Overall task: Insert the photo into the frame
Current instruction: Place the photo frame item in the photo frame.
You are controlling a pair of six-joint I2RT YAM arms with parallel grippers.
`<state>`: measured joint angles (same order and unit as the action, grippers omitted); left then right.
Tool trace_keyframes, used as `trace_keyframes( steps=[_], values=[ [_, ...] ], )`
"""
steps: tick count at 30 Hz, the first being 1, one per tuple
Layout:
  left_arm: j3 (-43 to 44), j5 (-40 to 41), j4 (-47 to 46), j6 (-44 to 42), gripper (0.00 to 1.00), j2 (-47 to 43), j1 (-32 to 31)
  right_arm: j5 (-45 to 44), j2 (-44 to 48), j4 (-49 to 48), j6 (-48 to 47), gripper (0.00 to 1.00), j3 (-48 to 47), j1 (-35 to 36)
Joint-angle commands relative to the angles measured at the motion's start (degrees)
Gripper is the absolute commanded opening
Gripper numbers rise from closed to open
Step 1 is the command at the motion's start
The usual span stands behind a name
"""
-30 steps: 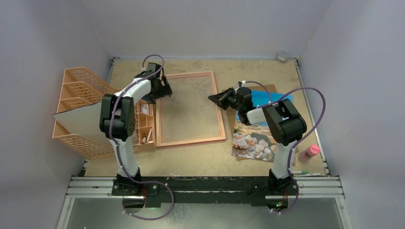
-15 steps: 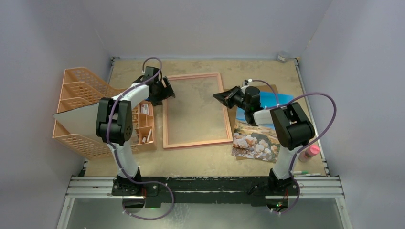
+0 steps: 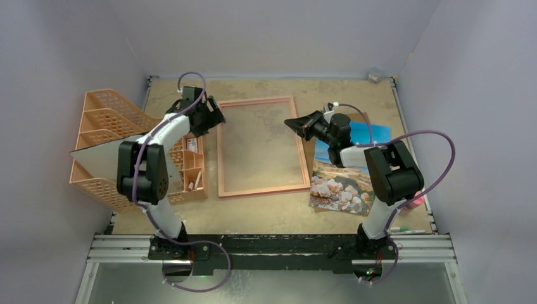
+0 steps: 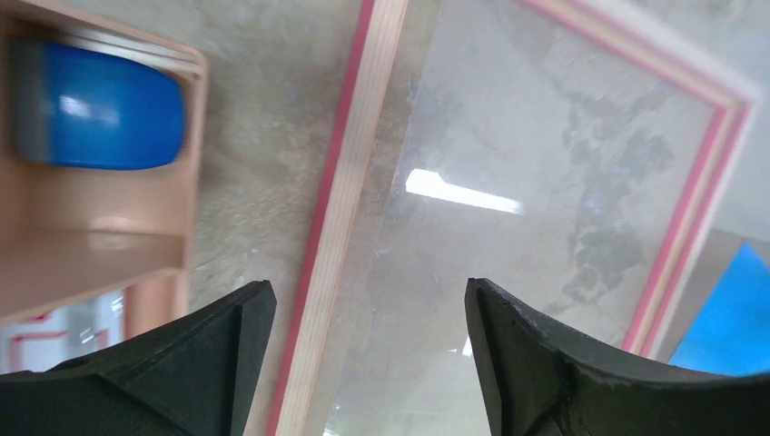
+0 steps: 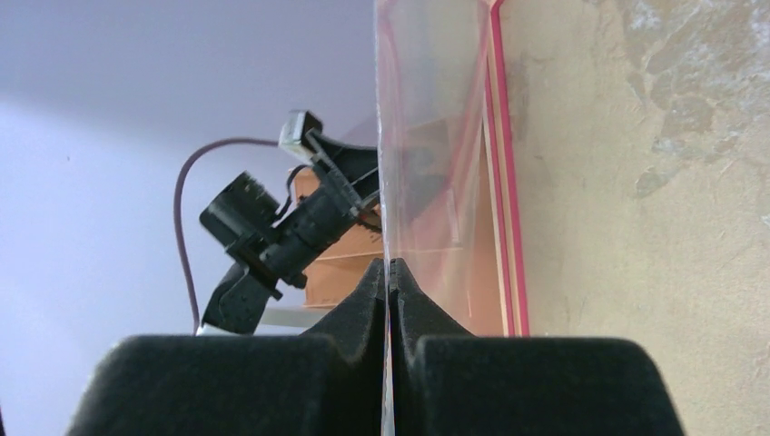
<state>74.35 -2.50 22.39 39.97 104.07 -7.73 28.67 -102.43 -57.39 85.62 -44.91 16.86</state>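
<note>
The frame [image 3: 263, 190] lies flat mid-table, pale wood side up with a pink edge, a glossy clear sheet [image 4: 508, 182] inside it. My left gripper [image 3: 212, 117] hovers open over the frame's far-left corner. Its jaws stand either side of the left rail [image 4: 354, 163] without touching it. My right gripper [image 3: 296, 124] is at the frame's far-right side, shut on the thin clear sheet [image 5: 386, 136], seen edge-on beside the pink rail [image 5: 504, 182]. The photo [image 3: 345, 171], blue sky over rocks, lies face up right of the frame, under my right arm.
An orange mesh organiser [image 3: 104, 145] and a small wooden compartment box [image 3: 190, 164] holding a blue object [image 4: 100, 109] stand left of the frame. A brown board [image 3: 361, 117] peeks out behind the photo. A pink bottle [image 3: 411, 201] and pen [image 3: 405, 231] lie at the right.
The frame has slid to the right along with my right gripper. My left gripper has risen over the frame's far-left corner, staying open.
</note>
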Motion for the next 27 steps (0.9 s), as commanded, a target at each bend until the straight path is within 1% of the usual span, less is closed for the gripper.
trace_keyframes(
  steps=[1, 4, 8, 12, 14, 15, 17, 21, 27],
  values=[
    [-4.6, 4.8, -8.6, 2.5, 0.79, -11.5, 1.6, 1.3, 2.5, -4.6, 3.6, 0.00, -0.8, 0.0],
    [-5.7, 6.0, -9.7, 3.2, 0.79, -13.5, 2.1, 1.4, 0.9, -5.1, 3.0, 0.00, -1.2, 0.1],
    [-5.7, 5.7, -9.0, 3.7, 0.80, -13.2, 2.3, 3.0, -3.3, -5.6, -2.8, 0.00, -3.4, 0.3],
    [-6.3, 4.9, -8.2, 4.7, 0.80, -11.8, 2.3, 6.3, -8.7, -13.1, -5.3, 0.00, -2.4, 0.3],
    [-6.6, 4.1, -8.2, 4.9, 0.80, -10.9, 2.3, 8.0, -11.1, -17.1, -4.6, 0.00, -1.4, 0.3],
    [-6.8, 3.7, -8.2, 5.0, 0.80, -10.6, 2.3, 8.3, -11.7, -17.3, -4.8, 0.00, -0.7, 0.3],
    [-7.2, 3.2, -8.5, 5.1, 0.80, -10.0, 2.4, 8.1, -11.9, -16.5, -6.8, 0.00, 0.3, 0.2],
    [-7.3, 2.8, -8.6, 5.2, 0.80, -8.9, 2.3, 5.8, -10.7, -9.2, -12.8, 0.00, -0.5, -0.2],
    [-7.4, 2.8, -8.1, 5.8, 0.80, -7.1, 2.2, 1.0, -9.2, -7.6, -15.6, 0.00, 0.5, -1.1]
  ],
)
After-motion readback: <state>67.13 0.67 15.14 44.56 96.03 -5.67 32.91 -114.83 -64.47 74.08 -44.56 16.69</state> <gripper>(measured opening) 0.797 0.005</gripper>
